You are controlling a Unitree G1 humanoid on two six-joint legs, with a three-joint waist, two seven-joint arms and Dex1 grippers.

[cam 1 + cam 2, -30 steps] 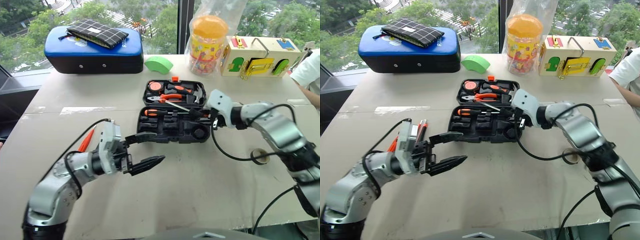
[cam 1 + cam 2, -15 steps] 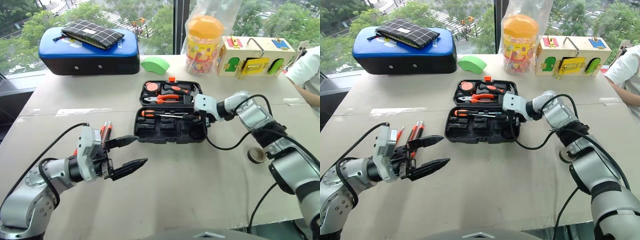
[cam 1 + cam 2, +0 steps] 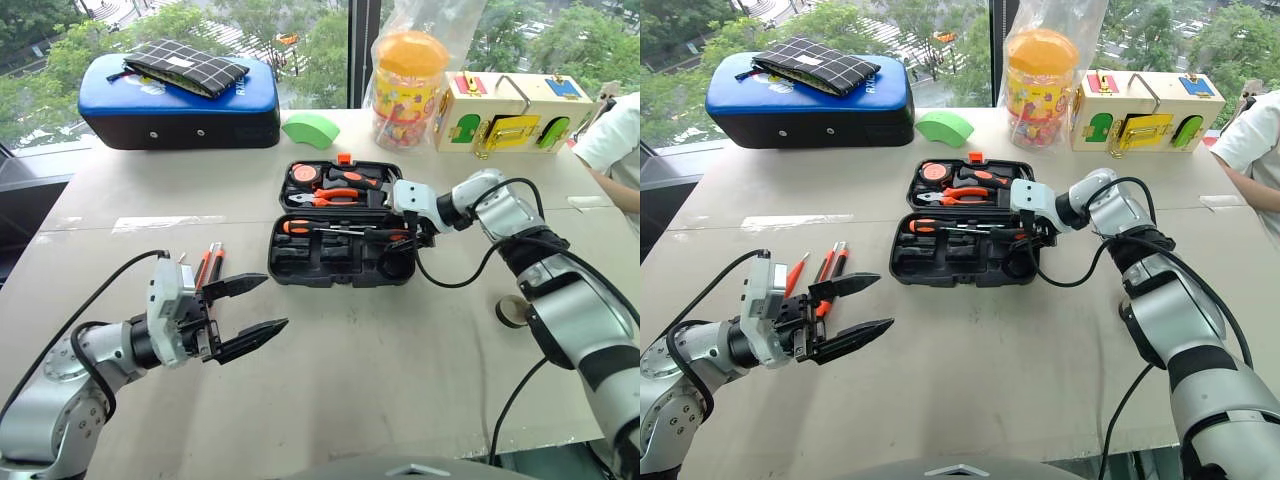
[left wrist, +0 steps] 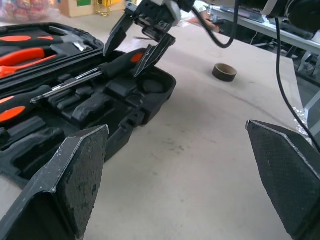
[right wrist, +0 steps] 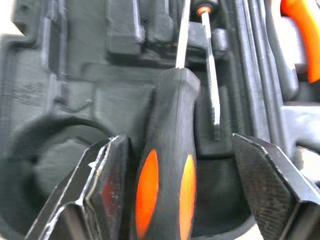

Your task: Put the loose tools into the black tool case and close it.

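The black tool case [image 3: 300, 274] lies open mid-table, with hammer, pliers and tape measure in its far half. An orange-and-black screwdriver [image 5: 167, 165] rests in a recess of the near half. My right gripper [image 3: 405, 233] is open at the case's right end, its fingers [image 5: 270, 180] straddling the handle; both stand clear of it. More loose tools [image 3: 826, 264], slim orange-handled ones, lie on the table left of the case. My left gripper [image 3: 246, 307] hovers open and empty beside them. A small tape roll [image 3: 513, 312] sits on the table at the right.
At the back stand a blue-topped case [image 3: 180, 100] with a checked pouch on it, a green block [image 3: 318, 128], a bagged yellow jar [image 3: 413, 85] and a wooden latch box [image 3: 520, 112]. A person's white sleeve [image 3: 615, 140] is at the right edge.
My right gripper has laid the screwdriver down into the near half of the case and spread its fingers off it. My left gripper has drifted slightly left, still open.
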